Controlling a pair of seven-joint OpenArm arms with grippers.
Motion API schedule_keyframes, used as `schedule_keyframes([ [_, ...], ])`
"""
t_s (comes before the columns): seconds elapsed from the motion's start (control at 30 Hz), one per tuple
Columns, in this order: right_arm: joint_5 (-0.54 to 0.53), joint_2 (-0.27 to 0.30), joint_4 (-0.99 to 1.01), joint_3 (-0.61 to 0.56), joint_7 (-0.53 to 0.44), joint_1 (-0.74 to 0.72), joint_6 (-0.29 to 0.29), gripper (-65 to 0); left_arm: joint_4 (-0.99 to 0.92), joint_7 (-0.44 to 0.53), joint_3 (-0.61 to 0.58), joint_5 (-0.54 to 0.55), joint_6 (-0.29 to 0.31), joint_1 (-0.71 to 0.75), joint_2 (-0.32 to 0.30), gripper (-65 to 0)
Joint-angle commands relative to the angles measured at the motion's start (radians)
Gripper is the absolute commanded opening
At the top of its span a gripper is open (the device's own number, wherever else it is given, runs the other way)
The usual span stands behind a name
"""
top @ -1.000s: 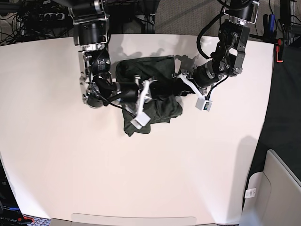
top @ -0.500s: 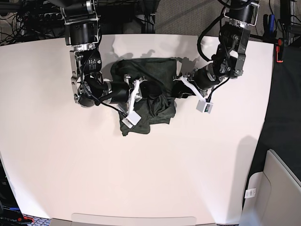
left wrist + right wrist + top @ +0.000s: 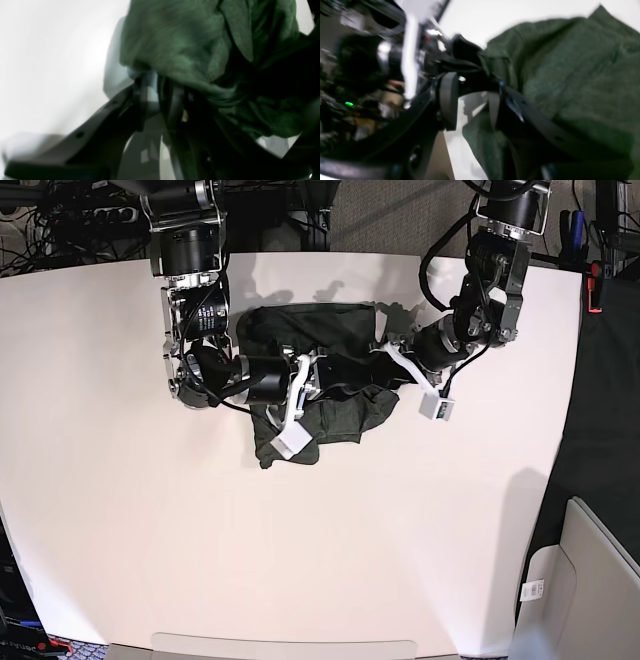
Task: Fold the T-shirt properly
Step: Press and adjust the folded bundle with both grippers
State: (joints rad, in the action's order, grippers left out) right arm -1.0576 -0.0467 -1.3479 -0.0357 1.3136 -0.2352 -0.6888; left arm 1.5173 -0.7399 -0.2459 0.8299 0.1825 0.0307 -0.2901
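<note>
The dark olive T-shirt [image 3: 335, 408] lies bunched at the table's far middle, between my two arms. In the base view my right gripper [image 3: 318, 375] reaches in from the left over the cloth. Seen from the right wrist, this gripper [image 3: 470, 102] is open: white table shows between its pads, and the T-shirt [image 3: 570, 75] lies beside and behind the far finger. My left gripper [image 3: 378, 366] comes in from the right at the shirt's right edge. Its wrist view shows the left gripper [image 3: 157, 95] pinching a fold of the T-shirt [image 3: 175, 45], which drapes over the fingertips.
The white table [image 3: 300, 560] stretches out below the shirt. A grey bin or chair [image 3: 590, 580] stands off the table's lower right corner. Cables and dark gear crowd the back edge, and a red tool [image 3: 595, 285] sits at the far right.
My right gripper has opened and let the cloth go, shifting slightly right. The shirt's lower part has spread rightward. The left gripper has kept its pinch and barely moved.
</note>
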Motion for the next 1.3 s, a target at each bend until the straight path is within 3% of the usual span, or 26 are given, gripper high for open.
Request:
schedule_keyframes([
  [0.0, -0.031, 0.026, -0.034, 0.029, -0.01, -0.017, -0.006, -43.5, 0.018, 0.01, 0.009, 0.006, -0.001, -0.012, -0.01, -52.7],
  [0.17, -0.056, 0.127, -0.066, 0.109, -0.01, 0.001, -0.006, -43.5, 0.018, 0.01, 0.016, 0.006, -0.001, -0.012, -0.01, -52.7],
  [0.3, -0.138, 0.198, -0.066, 0.159, -0.01, 0.018, -0.006, -43.5, 0.024, 0.01, 0.036, 0.006, -0.001, -0.012, -0.01, -52.7],
  [0.47, -0.137, 0.245, -0.063, 0.188, -0.01, 0.026, -0.006, -43.6, 0.024, 0.009, 0.03, 0.006, -0.001, -0.013, -0.005, -52.7],
  [0.57, -0.052, 0.236, -0.067, 0.184, -0.012, 0.026, -0.006, -45.6, 0.024, 0.009, 0.03, 0.006, -0.001, -0.013, -0.005, -52.7],
  [0.73, 0.063, 0.198, -0.069, 0.142, -0.015, 0.018, -0.006, -57.6, 0.024, 0.007, 0.029, 0.006, -0.001, -0.012, -0.002, -52.7],
  [1.03, 0.147, 0.077, -0.071, -0.003, -0.018, 0.001, -0.006, -57.8, 0.024, 0.01, 0.027, 0.006, -0.001, -0.008, -0.002, -52.7],
  [1.27, 0.152, 0.026, -0.071, -0.112, -0.015, 0.004, -0.006, -57.8, 0.024, 0.01, 0.032, 0.006, -0.001, -0.008, -0.002, -52.7],
])
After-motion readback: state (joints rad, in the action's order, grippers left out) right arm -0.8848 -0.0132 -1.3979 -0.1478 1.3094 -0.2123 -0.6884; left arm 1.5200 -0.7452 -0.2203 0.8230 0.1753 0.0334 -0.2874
